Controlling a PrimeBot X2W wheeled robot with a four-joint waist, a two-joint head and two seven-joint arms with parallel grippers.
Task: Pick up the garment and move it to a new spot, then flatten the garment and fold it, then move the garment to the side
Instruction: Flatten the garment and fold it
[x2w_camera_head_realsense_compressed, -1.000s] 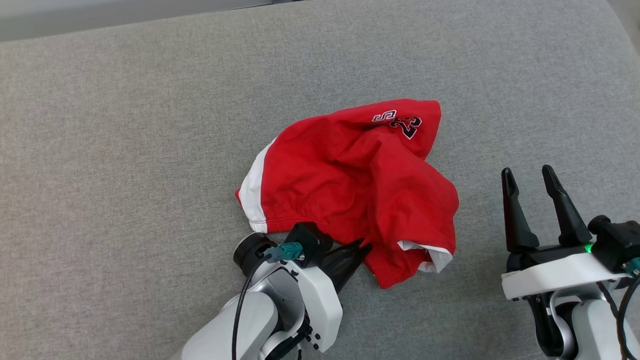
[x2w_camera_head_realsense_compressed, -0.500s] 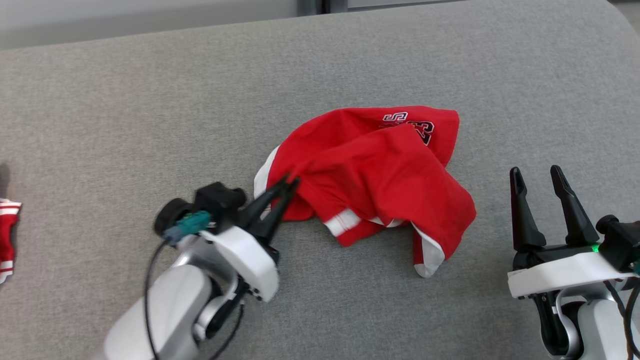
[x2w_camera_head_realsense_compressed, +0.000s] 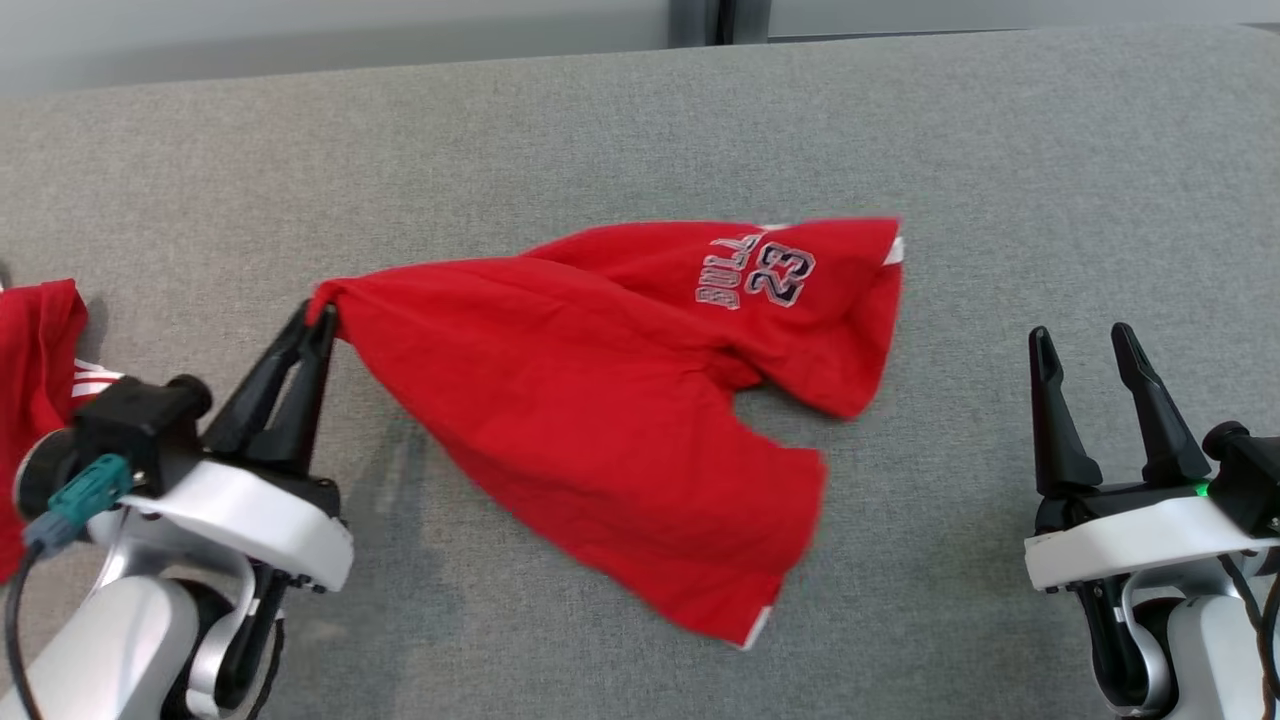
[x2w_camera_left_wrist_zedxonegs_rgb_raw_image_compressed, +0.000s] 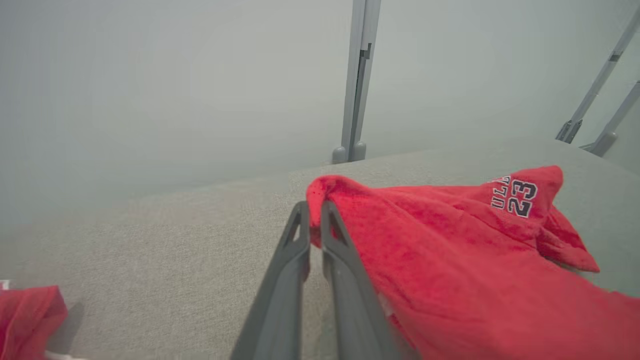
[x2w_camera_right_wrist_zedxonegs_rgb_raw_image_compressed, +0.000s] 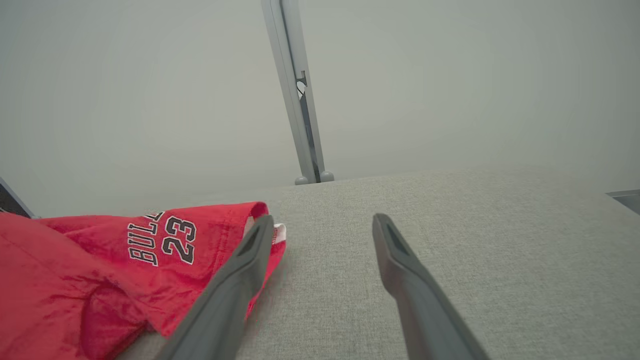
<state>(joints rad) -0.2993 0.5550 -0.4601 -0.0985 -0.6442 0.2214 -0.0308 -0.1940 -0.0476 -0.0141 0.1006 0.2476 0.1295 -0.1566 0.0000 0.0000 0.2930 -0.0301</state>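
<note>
Garment (x2w_camera_head_realsense_compressed: 600, 420): red shorts with a "23" print (x2w_camera_head_realsense_compressed: 780, 275), lying mid-surface in the head view. It stretches from a pinched corner at its 9 o'clock end to a hem at 2 o'clock. The print sits at about 1 o'clock and a loose leg hangs toward 5 o'clock, where the edge is blurred.

Left end effector (x2w_camera_head_realsense_compressed: 315, 318): clenched on that 9 o'clock corner, with a tuft of cloth sticking out past the tips. The corner looks raised off the grey surface (x2w_camera_head_realsense_compressed: 600, 130), judging by the shadow under it, while the rest drapes down and rests on the surface.

Right end effector (x2w_camera_head_realsense_compressed: 1081, 335): released, fingers spread and holding nothing. It sits at 3 to 4 o'clock of the garment and apart from it in the head view. In the right wrist view one finger overlaps the hem, but contact can't be told.

Another red cloth (x2w_camera_head_realsense_compressed: 35, 350) lies at the 9 o'clock edge of the head view, near the left arm. It is not part of this grasp.

Handling, as a judgement: the fabric is thin, light and limp with no stiffness. It will likely sag, bunch and trail from a single pinch, and may slide easily on the surface. A one-corner hold should do for dragging it. Flattening probably needs a second hold on the far hem near the print at 1 to 2 o'clock, or on the other waistband corner, so the two grips can pull it taut. The seams and hems look like the firmest places to pinch, and a single thin layer could slip out.
</note>
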